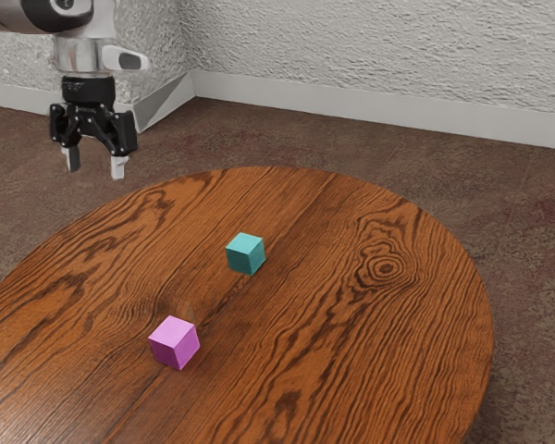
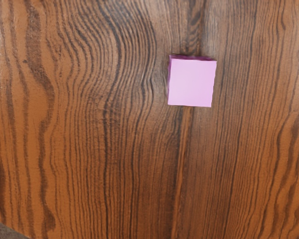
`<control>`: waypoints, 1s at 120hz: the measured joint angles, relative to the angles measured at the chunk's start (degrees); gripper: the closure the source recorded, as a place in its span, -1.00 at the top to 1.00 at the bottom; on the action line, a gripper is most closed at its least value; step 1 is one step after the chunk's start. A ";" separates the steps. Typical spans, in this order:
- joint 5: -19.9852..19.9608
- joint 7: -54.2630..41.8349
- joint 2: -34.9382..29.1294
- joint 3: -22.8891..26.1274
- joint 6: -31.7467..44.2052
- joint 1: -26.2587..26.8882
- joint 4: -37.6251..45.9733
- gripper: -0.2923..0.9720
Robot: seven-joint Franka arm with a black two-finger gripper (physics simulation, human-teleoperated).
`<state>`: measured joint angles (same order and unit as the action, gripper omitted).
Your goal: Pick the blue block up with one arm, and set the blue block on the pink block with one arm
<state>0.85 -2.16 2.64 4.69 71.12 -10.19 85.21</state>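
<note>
A teal-blue block [image 1: 246, 252] rests near the middle of the round wooden table [image 1: 379, 351]. A pink block [image 1: 174, 341] lies closer to the front edge, toward the exterior view's left of the blue one; from above its top face shows as a pink block [image 2: 191, 81] on the wood grain. My gripper [image 1: 94, 166] hangs high at the exterior view's upper left, well above the table and far from both blocks. Its fingers are spread apart, open, with nothing between them.
The table [image 2: 89, 149] stands on a dark brown floor [image 1: 499, 185], with a white textured wall [image 1: 370, 46] and baseboard behind. The table's rim curves off at the exterior view's right and far side.
</note>
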 joint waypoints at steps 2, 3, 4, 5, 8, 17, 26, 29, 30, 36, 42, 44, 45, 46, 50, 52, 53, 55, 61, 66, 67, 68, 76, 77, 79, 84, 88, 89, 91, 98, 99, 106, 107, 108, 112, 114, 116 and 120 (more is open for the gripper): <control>0.01 -0.12 0.01 -0.01 1.85 -0.40 0.11 0.54; 0.02 -0.17 0.02 0.01 2.72 -0.61 0.16 0.54; 0.03 -0.23 0.04 0.03 3.56 -0.80 0.20 0.54; 0.03 -0.28 0.04 0.04 4.36 -0.97 0.23 0.54; 0.05 -0.44 0.04 0.07 6.58 -1.41 0.30 0.54; 0.08 -0.89 0.09 0.04 11.82 -1.88 0.39 0.54; 0.39 -1.27 0.57 0.15 15.56 -1.35 0.41 0.54; 0.77 -1.38 0.79 0.23 16.59 -0.91 0.42 0.54; 0.89 -1.41 0.92 0.24 16.91 -0.71 0.40 0.54; 1.43 -1.59 3.80 0.32 18.74 0.75 -1.57 0.54; 1.78 -1.74 9.53 0.21 20.20 2.75 -6.33 0.54; 1.86 -1.79 12.14 0.18 20.62 3.20 -8.57 0.54; 1.89 -1.81 13.32 0.16 20.82 3.36 -9.55 0.54; 1.92 -1.83 14.34 0.15 21.00 3.48 -10.38 0.54; 1.98 -1.93 17.55 0.11 21.89 3.72 -12.69 0.54; 1.98 -1.98 18.85 0.10 22.41 3.78 -13.41 0.54; 1.98 -2.00 19.44 0.09 22.69 3.81 -13.69 0.54; 1.98 -2.04 20.48 0.08 23.27 3.84 -14.14 0.54; 1.77 -2.17 23.45 0.02 24.98 3.77 -14.90 0.54; 1.45 -2.28 25.54 -0.06 26.38 3.78 -15.17 0.54; 1.40 -2.30 26.01 -0.06 26.70 3.81 -15.20 0.54; 1.35 -2.32 26.43 -0.05 27.00 3.84 -15.23 0.54; 1.02 -2.50 29.75 -0.04 29.19 3.93 -15.27 0.54; 0.99 -2.52 30.19 -0.04 29.47 3.93 -15.27 0.54; 0.94 -2.56 30.95 -0.04 30.01 3.94 -15.28 0.54; 0.83 -2.65 32.63 -0.03 31.24 3.94 -15.29 0.54; 0.76 -2.70 33.85 -0.03 32.09 3.94 -15.34 0.54; 0.75 -2.71 34.11 -0.03 32.28 3.95 -15.35 0.54; 0.72 -2.73 34.61 -0.03 32.66 3.97 -15.36 0.54; 0.63 -2.84 35.94 -0.03 34.01 4.01 -15.38 0.54; 0.63 -2.87 36.05 -0.03 34.19 4.03 -15.38 0.54; 0.63 -3.02 36.91 -0.03 35.31 4.09 -15.38 0.54; 0.63 -3.07 37.05 -0.02 35.50 4.09 -15.38 0.54; 0.63 -3.12 37.18 -0.01 35.68 4.10 -15.38 0.54; 0.64 -3.31 37.63 -0.02 36.35 4.21 -15.39 0.54; 0.63 -3.40 37.81 -0.03 36.65 4.32 -15.39 0.54; 0.62 -3.48 37.96 -0.03 36.92 4.45 -15.39 0.54; 0.60 -3.64 38.23 -0.03 37.41 4.69 -15.39 0.54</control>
<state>1.45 -5.81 40.87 4.66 108.53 -5.50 69.81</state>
